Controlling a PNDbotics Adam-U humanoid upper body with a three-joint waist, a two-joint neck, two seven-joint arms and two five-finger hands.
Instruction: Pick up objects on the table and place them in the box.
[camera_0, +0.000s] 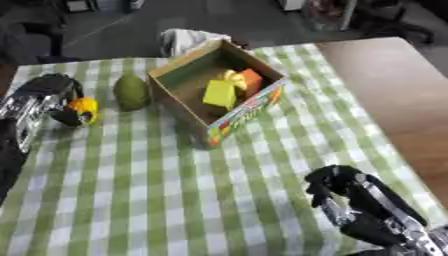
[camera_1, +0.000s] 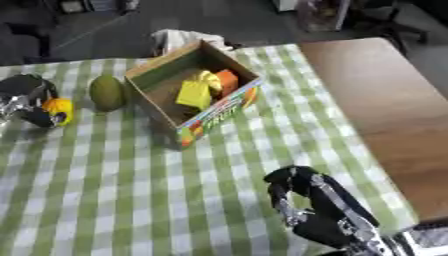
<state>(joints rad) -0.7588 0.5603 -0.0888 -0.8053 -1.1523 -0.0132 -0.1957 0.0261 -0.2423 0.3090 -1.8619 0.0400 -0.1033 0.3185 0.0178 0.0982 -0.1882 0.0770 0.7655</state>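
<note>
Clutching a yellow-orange object at the cloth's left edge, left hand, right hand curled empty, box apart

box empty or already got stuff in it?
Not empty: the box holds a yellow block and an orange piece.

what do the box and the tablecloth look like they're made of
The box looks like cardboard: matte brown and dark green inner walls, thin straight edges, colourful print on the outside. The tablecloth looks like woven fabric or possibly vinyl: a flat green and white check with little shine.
</note>
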